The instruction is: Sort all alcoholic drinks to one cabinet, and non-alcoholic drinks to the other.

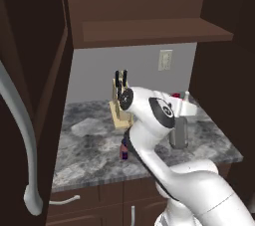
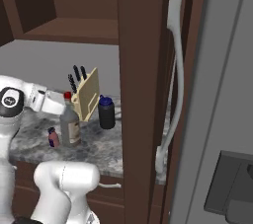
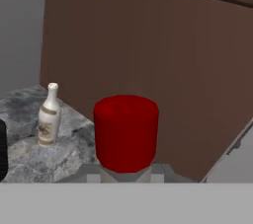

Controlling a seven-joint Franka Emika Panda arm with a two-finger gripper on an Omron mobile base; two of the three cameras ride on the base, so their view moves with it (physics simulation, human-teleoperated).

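Observation:
My gripper (image 2: 64, 105) is shut on the neck of the clear glass bottle (image 2: 70, 128), just under its red cap (image 3: 126, 131); the bottle stands upright on the marble counter (image 1: 94, 145). In the hand view the cream-white bottle (image 3: 48, 115) stands further along the counter by a brown panel. The black blue-lidded bottle (image 2: 106, 113) is right of the knife block. The small red bottle (image 2: 53, 137) stands near the counter's front edge, and the arm partly hides it (image 1: 124, 150) in the left base view. Above is the open cabinet with its plank shelf (image 1: 149, 31). The other cabinet is out of view.
A knife block (image 2: 86, 94) stands just behind the held bottle. The cabinet's left door (image 1: 35, 70) with its long grey handle (image 1: 20, 130) swings out at the left, the right door (image 2: 143, 70) at the right. Drawers (image 1: 74, 201) sit below the counter.

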